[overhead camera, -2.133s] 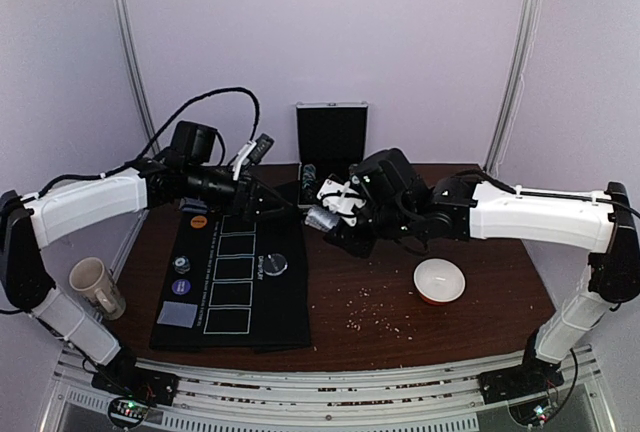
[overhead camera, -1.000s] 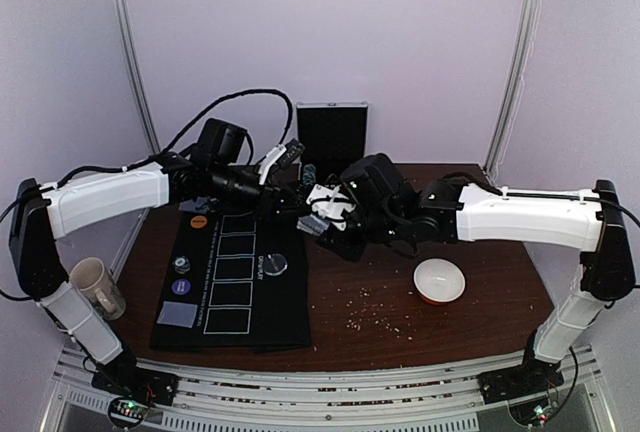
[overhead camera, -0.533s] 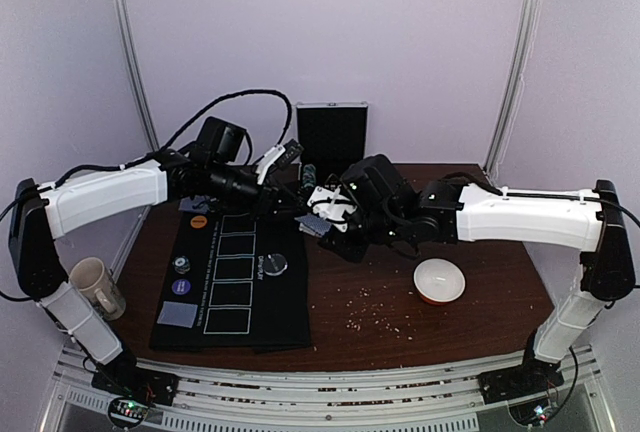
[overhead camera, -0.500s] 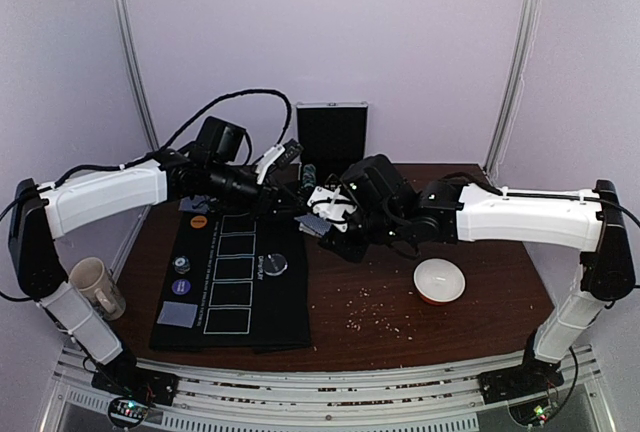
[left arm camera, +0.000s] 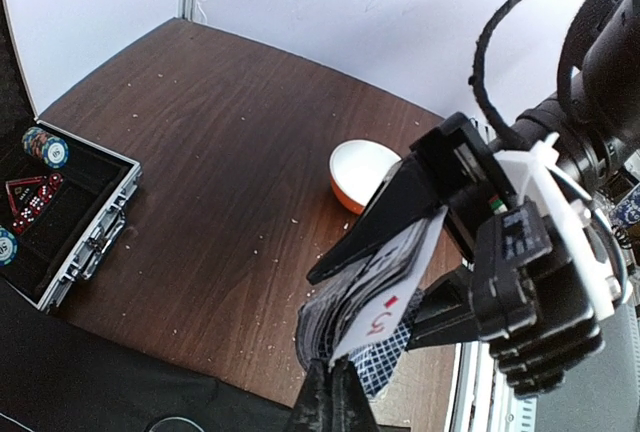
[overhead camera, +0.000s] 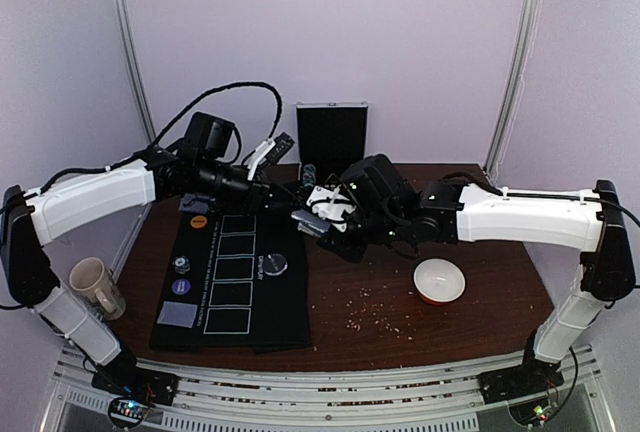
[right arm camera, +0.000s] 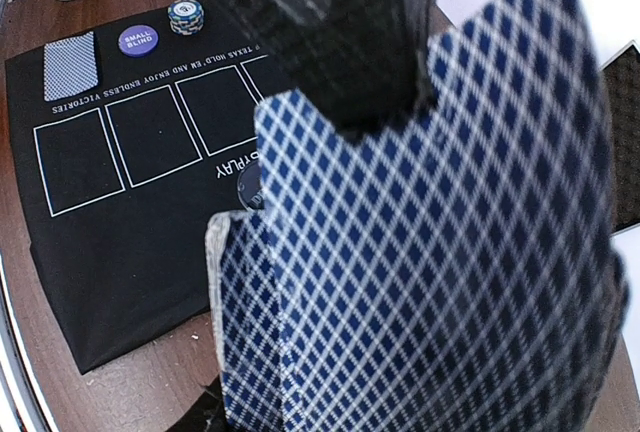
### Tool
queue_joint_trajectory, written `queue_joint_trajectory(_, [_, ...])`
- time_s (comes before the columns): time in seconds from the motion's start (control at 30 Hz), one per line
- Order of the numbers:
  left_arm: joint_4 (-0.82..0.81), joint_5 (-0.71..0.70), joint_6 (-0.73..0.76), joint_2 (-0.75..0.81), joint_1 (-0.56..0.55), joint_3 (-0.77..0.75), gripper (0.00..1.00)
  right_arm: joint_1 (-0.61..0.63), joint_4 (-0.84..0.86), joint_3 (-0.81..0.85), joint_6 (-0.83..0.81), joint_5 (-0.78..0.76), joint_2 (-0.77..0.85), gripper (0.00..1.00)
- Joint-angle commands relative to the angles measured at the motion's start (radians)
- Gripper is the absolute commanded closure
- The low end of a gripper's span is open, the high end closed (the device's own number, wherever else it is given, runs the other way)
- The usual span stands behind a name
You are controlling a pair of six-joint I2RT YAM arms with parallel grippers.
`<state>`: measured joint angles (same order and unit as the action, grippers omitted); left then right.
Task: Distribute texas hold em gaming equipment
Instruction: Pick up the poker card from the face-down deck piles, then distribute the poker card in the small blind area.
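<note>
- Right pincer (left arm camera: 362, 297) was clamped on the card deck (left arm camera: 318, 330), held above the worktop (left arm camera: 220, 172).
- Left pincer (left arm camera: 330, 400) was almost closed, nipping the edge of the outermost card (left arm camera: 390, 302) of that deck.

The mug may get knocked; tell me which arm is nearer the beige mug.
Left. The left arm rises right beside the beige mug; the right arm is across the table.
</note>
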<state>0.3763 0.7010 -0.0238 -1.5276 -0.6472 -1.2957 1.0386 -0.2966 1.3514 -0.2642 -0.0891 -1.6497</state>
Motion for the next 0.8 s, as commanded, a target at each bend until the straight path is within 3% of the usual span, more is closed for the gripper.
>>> queue_joint_trajectory(0.0, [-0.008,0.045,0.008,0.049,0.037,0.020,1.00,-0.002,0.021,-0.013,-0.004,-0.010,0.027,0.51])
queue_joint_trajectory(0.33, [0.087,0.135,-0.168,0.121,0.134,0.062,1.00,-0.039,0.030,-0.042,0.002,-0.006,0.034,0.51])
queue_joint_trajectory(0.5, [0.365,0.012,-0.274,0.191,0.188,0.078,1.00,-0.054,0.037,-0.067,-0.012,0.004,0.046,0.51])
queue_joint_trajectory(0.77, [0.740,-0.248,-0.393,0.352,0.248,0.250,1.00,-0.062,0.068,-0.078,-0.060,0.048,0.045,0.51])
